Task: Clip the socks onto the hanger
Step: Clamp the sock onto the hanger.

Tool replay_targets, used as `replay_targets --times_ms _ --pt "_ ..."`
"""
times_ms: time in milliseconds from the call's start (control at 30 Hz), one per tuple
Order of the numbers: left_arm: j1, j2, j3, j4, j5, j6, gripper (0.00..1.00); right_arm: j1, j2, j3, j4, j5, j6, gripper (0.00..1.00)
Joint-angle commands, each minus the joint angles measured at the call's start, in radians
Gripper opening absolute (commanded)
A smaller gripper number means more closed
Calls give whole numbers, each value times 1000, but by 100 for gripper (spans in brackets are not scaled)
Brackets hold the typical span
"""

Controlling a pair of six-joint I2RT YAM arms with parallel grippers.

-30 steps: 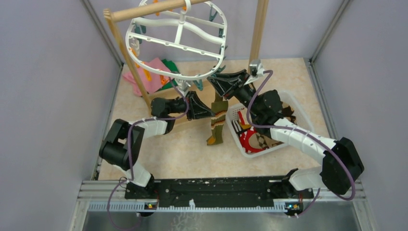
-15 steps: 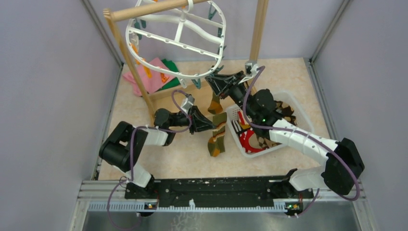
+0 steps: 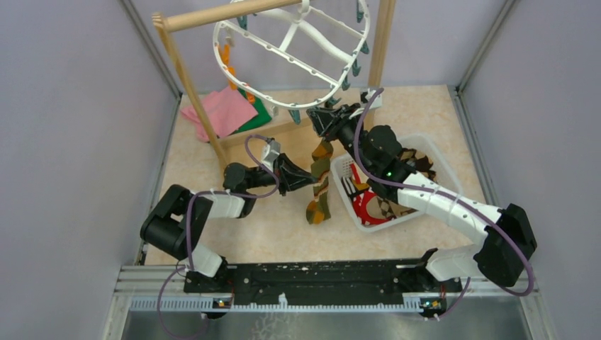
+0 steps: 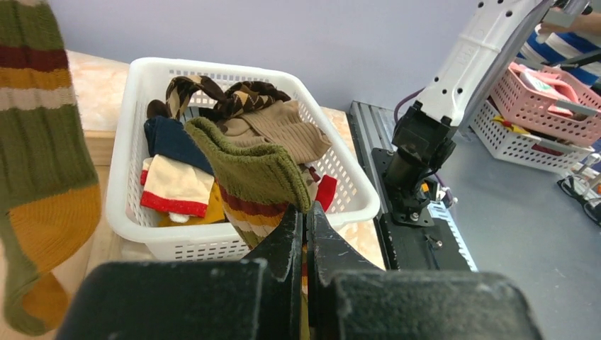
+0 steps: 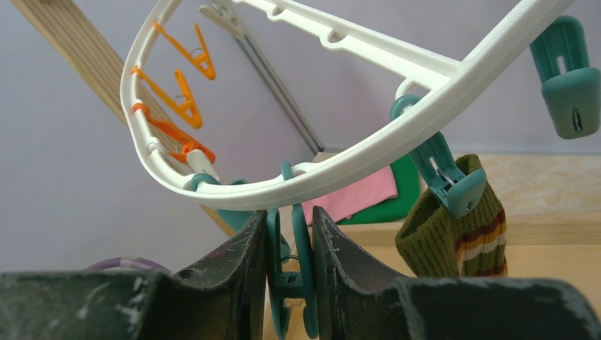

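The white oval hanger (image 3: 249, 91) hangs tilted from the wooden pole, with teal and orange clips round its ring (image 5: 368, 163). My right gripper (image 3: 323, 120) (image 5: 289, 214) is shut on a teal clip (image 5: 301, 248) under the ring's near edge. Beside it, another teal clip (image 5: 453, 185) holds the cuff of an olive striped sock (image 5: 453, 237) (image 4: 42, 156). My left gripper (image 3: 310, 179) (image 4: 305, 212) is shut on a second olive striped sock (image 4: 259, 173). In the top view both socks (image 3: 320, 195) hang close together between the grippers.
A white slotted basket (image 3: 441, 161) (image 4: 126, 134) right of the socks holds several more socks. Pink and green cloths (image 3: 225, 110) lie at the back left. The wooden rack (image 3: 190, 83) stands behind, and grey walls close in on the sides.
The hanger has swung to the right and tilted more steeply. My right gripper has moved slightly down with the clip. My left gripper has moved down slightly with its sock.
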Motion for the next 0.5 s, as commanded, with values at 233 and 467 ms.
replay_targets --times_ms 233,467 --pt "4 -123 -1 254 -84 22 0 0 -18 -12 -9 27 37 0" --pt "-217 -542 66 -790 -491 733 0 1 -14 -19 0 27 37 0"
